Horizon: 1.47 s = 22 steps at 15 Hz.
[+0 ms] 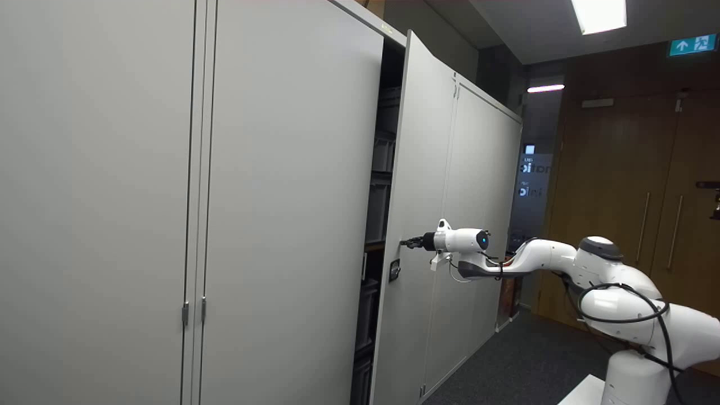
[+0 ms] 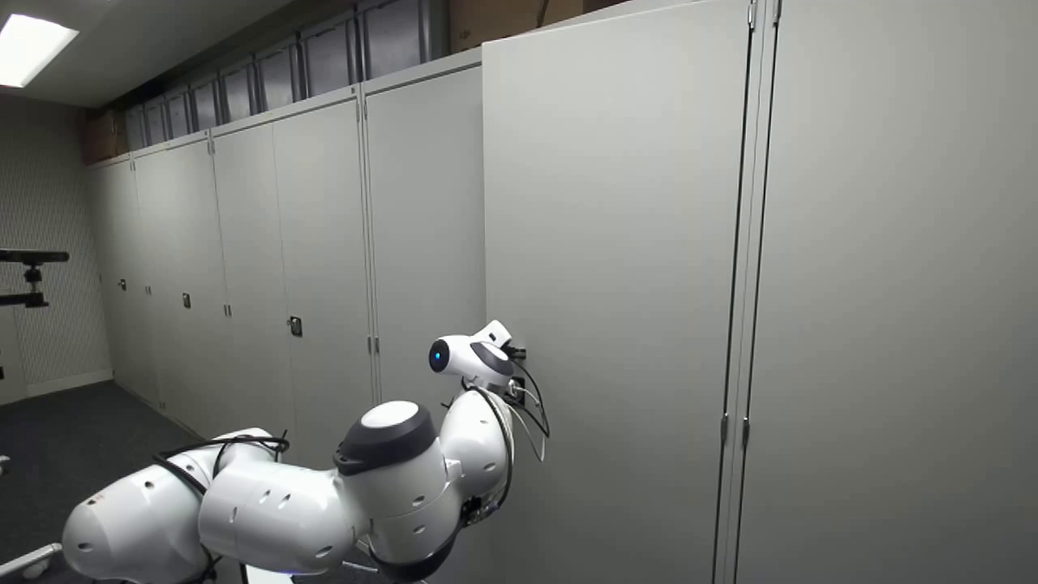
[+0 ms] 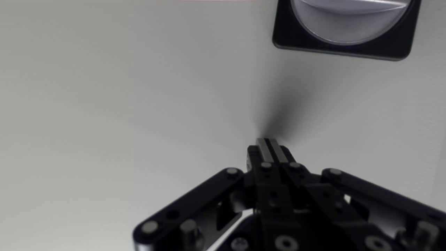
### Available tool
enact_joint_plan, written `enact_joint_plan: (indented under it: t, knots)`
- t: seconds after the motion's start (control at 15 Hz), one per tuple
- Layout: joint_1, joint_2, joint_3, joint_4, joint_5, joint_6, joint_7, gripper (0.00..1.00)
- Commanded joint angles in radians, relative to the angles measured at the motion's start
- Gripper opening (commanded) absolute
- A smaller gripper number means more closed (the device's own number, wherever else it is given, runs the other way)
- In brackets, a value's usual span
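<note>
Pincer at the face of the ajar cabinet door, just above its handle.
I find the fingertips closed together, holding nothing; contact with the door looks likely, unconfirmed. The door's long axis stands upright; its free edge runs near the tips, the handle below them in an exterior view.

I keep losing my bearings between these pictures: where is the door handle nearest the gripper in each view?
In an exterior view: door handle slightly right of centre, below mid-height.
In an exterior view: door handle near centre, below mid-height, partly hidden.
In the wrist view: door handle at the top edge, right of centre, cut off.
Shared landmark: the shut gripper, above the door handle in both exterior views, below it in the wrist view.
</note>
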Motion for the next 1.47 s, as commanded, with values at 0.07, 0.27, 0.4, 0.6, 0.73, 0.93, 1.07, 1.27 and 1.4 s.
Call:
enact_joint_plan:
  t: [0.07,0.27,0.4,0.6,0.73,0.93,1.07,1.27,1.4]
  knots:
    - [0.053,-0.013,-0.004,0.080,0.004,0.006,-0.029,0.00]
    - [0.081,-0.019,-0.009,0.121,0.004,0.008,-0.028,0.00]
    - [0.102,-0.023,-0.013,0.150,0.004,0.009,-0.025,0.00]
    - [0.138,-0.030,-0.021,0.197,0.004,0.009,-0.022,0.00]
    - [0.163,-0.033,-0.028,0.229,0.005,0.012,-0.018,0.00]
    - [0.204,-0.044,-0.038,0.282,0.005,0.015,-0.013,0.00]
    - [0.232,-0.053,-0.045,0.317,0.005,0.018,-0.009,0.00]
    - [0.273,-0.061,-0.058,0.374,0.006,0.023,-0.003,0.00]
    - [0.300,-0.066,-0.067,0.413,0.006,0.026,0.001,0.00]
